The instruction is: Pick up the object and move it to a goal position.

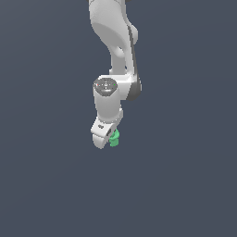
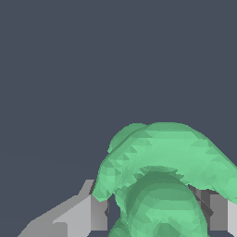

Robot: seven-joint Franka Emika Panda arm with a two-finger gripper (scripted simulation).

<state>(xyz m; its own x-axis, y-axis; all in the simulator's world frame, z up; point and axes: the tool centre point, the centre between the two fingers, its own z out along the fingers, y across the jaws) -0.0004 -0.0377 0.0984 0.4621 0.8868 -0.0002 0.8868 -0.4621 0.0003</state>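
White, smooth, glossy robot arm w/ rounded joints hangs over a flat matte slate-grey ground. Its white blocky gripper is closed on the small bright green knobbly object, irregular rounded lobes w/ faceted surface. In wrist view the object sits between the grey flat-sided fingers, touching both.

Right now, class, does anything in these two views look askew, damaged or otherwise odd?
Nothing stands out. The green object sits between the fingers of the end effector, with the plain dark surface all round. In the exterior view only a small green part shows beside the white arm.
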